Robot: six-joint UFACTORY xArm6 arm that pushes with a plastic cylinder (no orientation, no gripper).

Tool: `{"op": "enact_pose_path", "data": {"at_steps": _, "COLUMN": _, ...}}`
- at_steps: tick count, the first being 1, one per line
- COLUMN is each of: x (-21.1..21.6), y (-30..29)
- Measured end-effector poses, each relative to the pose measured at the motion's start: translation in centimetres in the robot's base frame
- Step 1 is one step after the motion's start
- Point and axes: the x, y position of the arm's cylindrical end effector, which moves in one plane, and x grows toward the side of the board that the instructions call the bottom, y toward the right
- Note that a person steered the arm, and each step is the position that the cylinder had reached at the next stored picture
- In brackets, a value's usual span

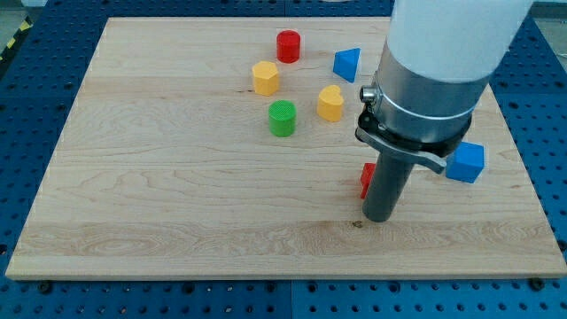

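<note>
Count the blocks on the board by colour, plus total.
Red: 2, a cylinder and a block partly hidden behind my tip
Yellow: 2, a hexagon and a heart shape
Blue: 2, a triangular block and a cube
Green: 1, a cylinder
Total: 7

My tip sits next to the hidden red block.

Only one view here, so we are sharing no overlap with a second. We are looking down at board [177, 204] from front, high and tilted, facing toward view's top. We are sitting fairly near: board is filling nearly whole frame, blue perforated table [549, 133] showing at edges. Arm [443, 71] is entering from view's top right, looming large, close to lens.
</note>
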Motion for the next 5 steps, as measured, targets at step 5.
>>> {"op": "enact_pose_path", "data": {"at_steps": 5, "x": -4.7, "y": 0.5}}
